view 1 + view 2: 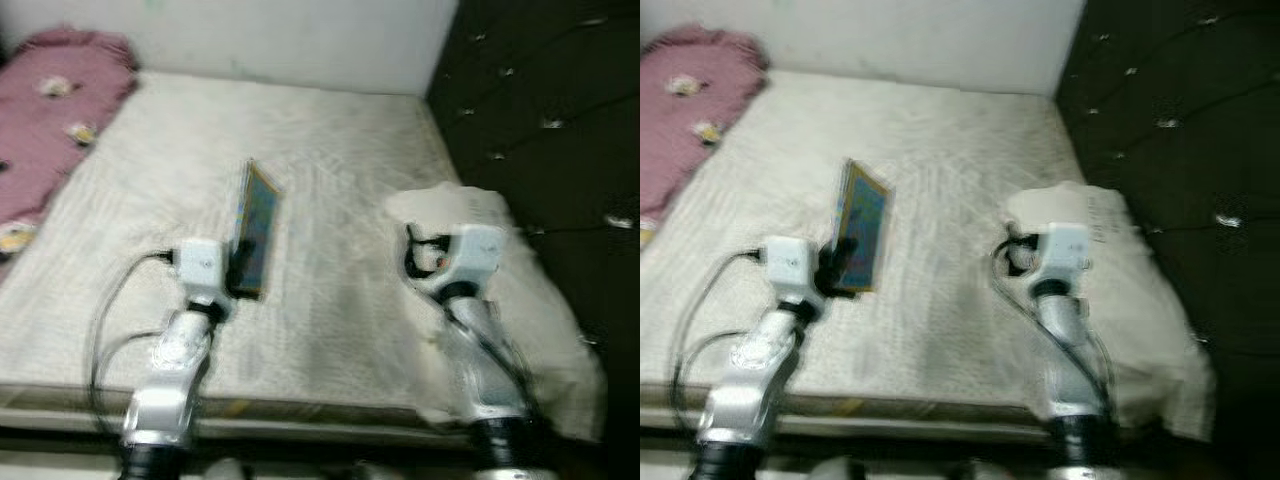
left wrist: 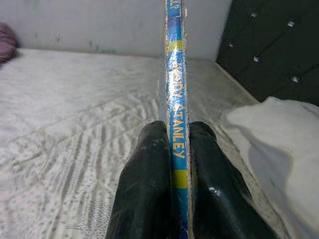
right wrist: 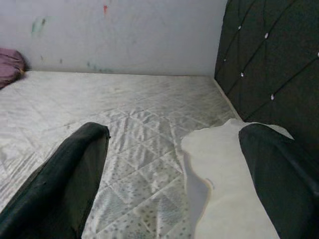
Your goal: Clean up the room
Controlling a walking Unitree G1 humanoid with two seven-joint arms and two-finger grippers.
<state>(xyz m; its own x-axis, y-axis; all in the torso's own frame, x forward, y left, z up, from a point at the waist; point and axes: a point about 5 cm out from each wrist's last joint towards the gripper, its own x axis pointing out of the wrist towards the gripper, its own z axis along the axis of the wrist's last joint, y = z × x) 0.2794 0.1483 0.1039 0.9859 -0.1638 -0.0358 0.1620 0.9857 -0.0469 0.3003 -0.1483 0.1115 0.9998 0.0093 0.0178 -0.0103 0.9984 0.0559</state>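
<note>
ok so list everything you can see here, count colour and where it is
mattress: 1, off-white quilted, fills the middle, under both arms
book: 1, thin, blue and yellow, held on edge above the mattress
blanket: 1, pink with small pale patches, far left side of the mattress
white pillow: 1, white, right side of the mattress by the headboard
headboard: 1, black, tufted with studs, right side
wall: 1, pale, behind the mattress
left gripper: 1, black fingers shut on the book
right gripper: 1, black fingers open, over the white pillow's edge
</note>
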